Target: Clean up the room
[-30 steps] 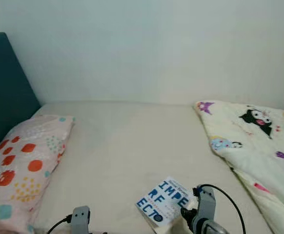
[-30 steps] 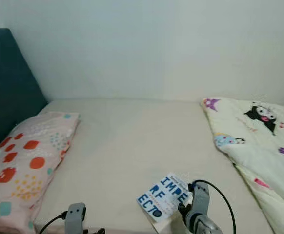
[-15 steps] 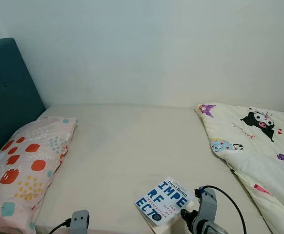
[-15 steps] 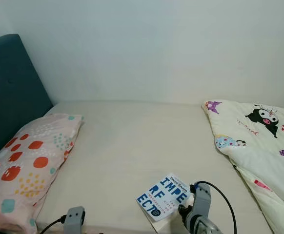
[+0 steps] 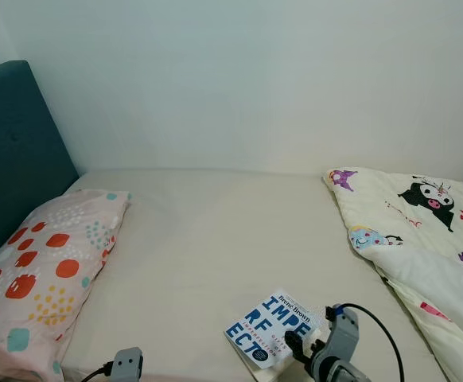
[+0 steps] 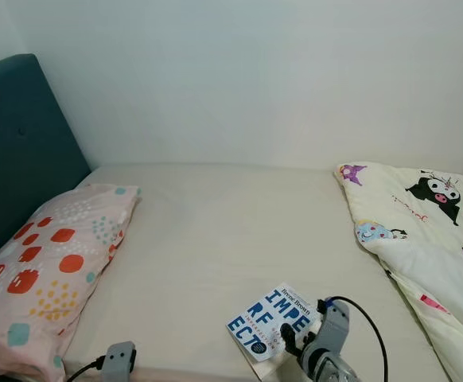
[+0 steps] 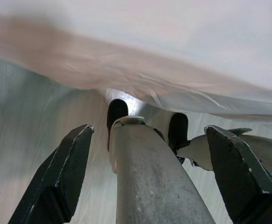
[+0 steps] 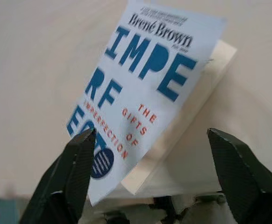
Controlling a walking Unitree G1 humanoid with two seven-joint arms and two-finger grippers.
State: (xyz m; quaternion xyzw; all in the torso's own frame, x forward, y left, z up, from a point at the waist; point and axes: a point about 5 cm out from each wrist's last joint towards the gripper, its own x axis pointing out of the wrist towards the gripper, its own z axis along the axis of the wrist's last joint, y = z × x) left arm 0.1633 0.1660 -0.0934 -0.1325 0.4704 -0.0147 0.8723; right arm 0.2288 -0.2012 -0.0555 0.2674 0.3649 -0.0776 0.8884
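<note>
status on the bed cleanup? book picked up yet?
Done: nothing visibly tidied. In hand: the right gripper is open, fingers either side of the blue-and-white book at the mattress's near edge, not gripping it. The left gripper is open, low by the bed edge. Left: grasp and remove the book; the cartoon-print blanket lies bunched; the spotted pillow sits by the headboard.

Both grippers low — left gripper point(image 7: 145, 182), right gripper point(image 8: 150, 182) — jaws spread.
</note>
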